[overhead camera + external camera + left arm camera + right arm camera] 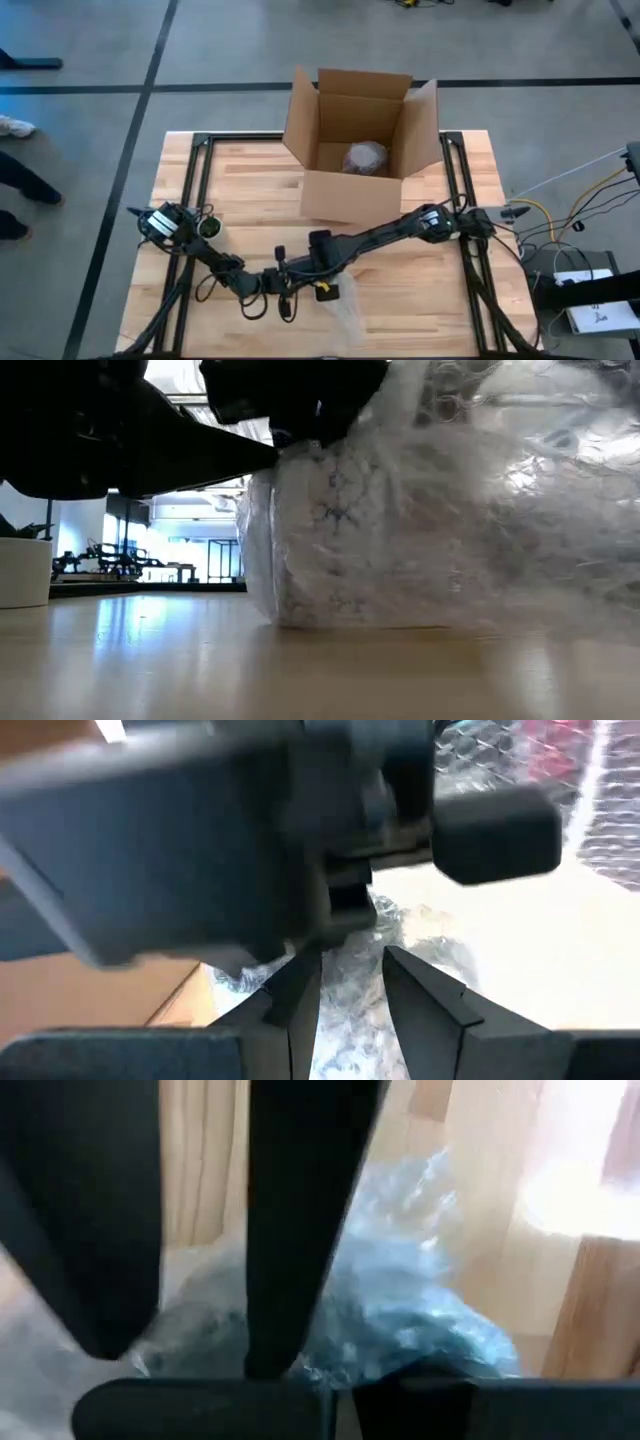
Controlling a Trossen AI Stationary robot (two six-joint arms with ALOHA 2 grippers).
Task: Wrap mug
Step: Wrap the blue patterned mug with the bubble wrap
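Near the open brown cardboard box (pixel 355 140), on the pale wooden surface (pixel 240 180), both tools meet at the clear bubble wrap bundle (pixel 420 530): left tool (pixel 345 990) narrowly parted around it, right tool (pixel 322 285) — grip, cannot tell.

- An open cardboard box (pixel 358 140) stands at the far middle of the wooden table (pixel 250 190), with a wrapped bundle (pixel 364 158) inside.
- Both arms meet near the front edge: left gripper (pixel 285 293), right gripper (pixel 322 282) (their fingers can't be made out).
- Clear bubble wrap (pixel 350 318) lies just beside them.
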